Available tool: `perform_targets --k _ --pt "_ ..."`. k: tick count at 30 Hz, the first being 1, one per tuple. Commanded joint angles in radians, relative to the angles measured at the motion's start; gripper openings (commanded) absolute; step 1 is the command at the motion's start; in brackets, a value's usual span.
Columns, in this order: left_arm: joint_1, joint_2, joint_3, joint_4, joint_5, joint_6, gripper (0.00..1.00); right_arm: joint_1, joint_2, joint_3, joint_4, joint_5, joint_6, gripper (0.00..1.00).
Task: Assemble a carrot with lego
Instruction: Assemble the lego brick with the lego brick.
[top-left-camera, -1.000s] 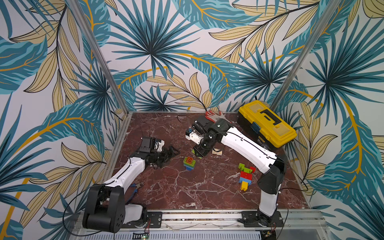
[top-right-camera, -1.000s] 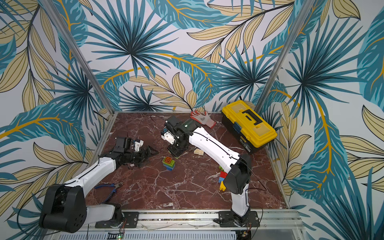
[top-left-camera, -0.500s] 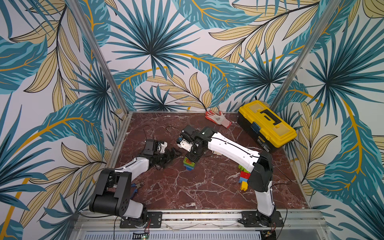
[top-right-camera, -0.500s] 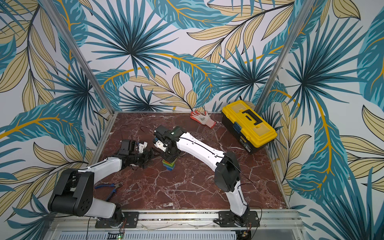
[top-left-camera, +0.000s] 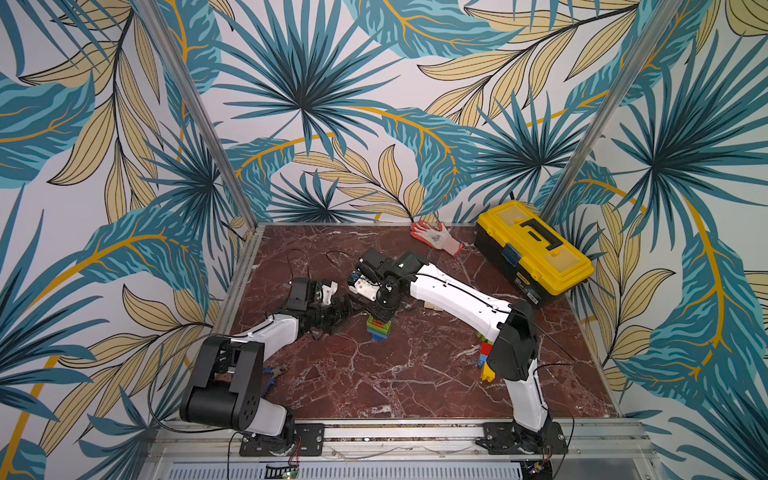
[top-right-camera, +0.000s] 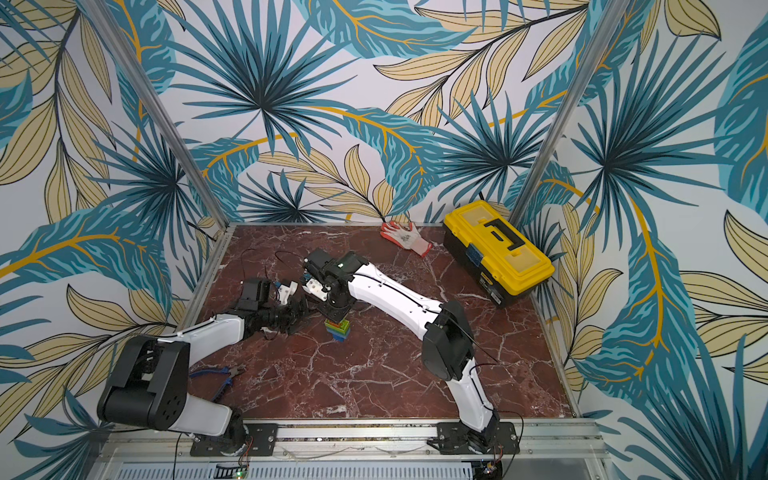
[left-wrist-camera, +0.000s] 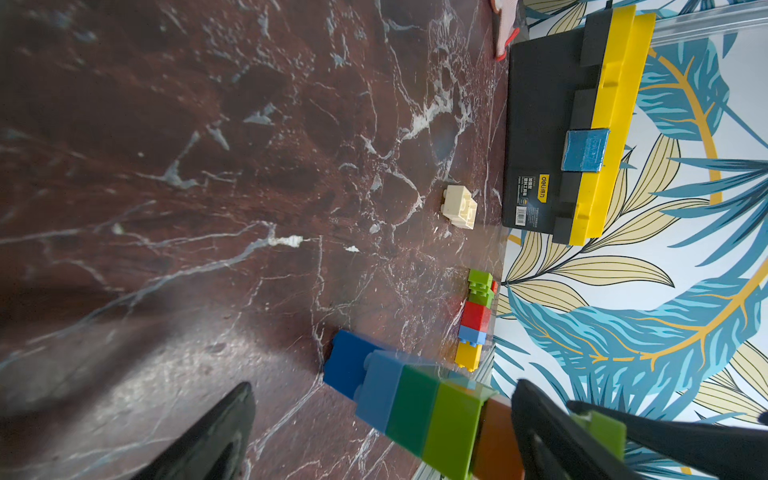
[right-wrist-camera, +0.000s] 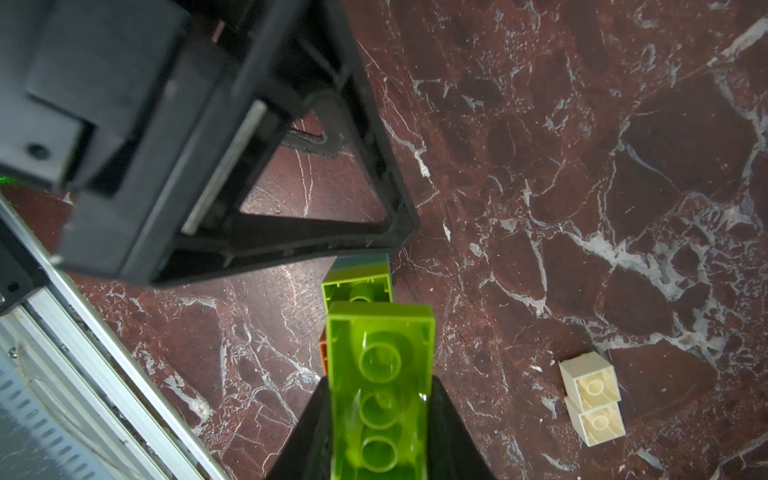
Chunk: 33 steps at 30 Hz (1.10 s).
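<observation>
A lime-green brick (right-wrist-camera: 380, 357) is being gripped by the right gripper (right-wrist-camera: 380, 419), its fingers being pressed shut on the brick's two long sides. The brick's hollow, tubed face is being turned toward the wrist camera, and its long axis is being carried along the fingers, out past their tips. The stack of lego (top-left-camera: 379, 328), blue at the foot, then paler blue, dark green, lime and orange, is standing upright near the middle of the marble table (top-left-camera: 415, 386), and in both top views it is being overhung from above by the right gripper. In the right wrist view the orange top (right-wrist-camera: 322, 353) is being glimpsed just beside one long edge of the held brick, so the brick is judged to be sitting slightly to one side of the stack's top. Whether the two are touching cannot be told. The left gripper (top-left-camera: 338, 309) is being held wide open and empty, just beside the stack on the robot's left. The coming press is judged to be turning on that sideways offset being closed. The right arm is being taken as the nearer, the left as being placed to brace.
</observation>
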Motion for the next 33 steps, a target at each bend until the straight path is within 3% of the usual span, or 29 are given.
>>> perform_targets --k 1,21,33 --pt "-0.005 -0.008 -0.017 0.021 0.031 0.025 0.97 0.006 0.01 0.006 -0.012 -0.02 -0.02 0.26" --pt "-0.004 0.003 -0.033 0.021 0.031 0.039 0.97 0.008 -0.005 -0.054 -0.024 -0.023 -0.038 0.27" --pt "-0.004 0.014 -0.041 0.022 0.026 0.04 0.97 0.011 0.061 -0.017 -0.101 0.004 -0.041 0.27"
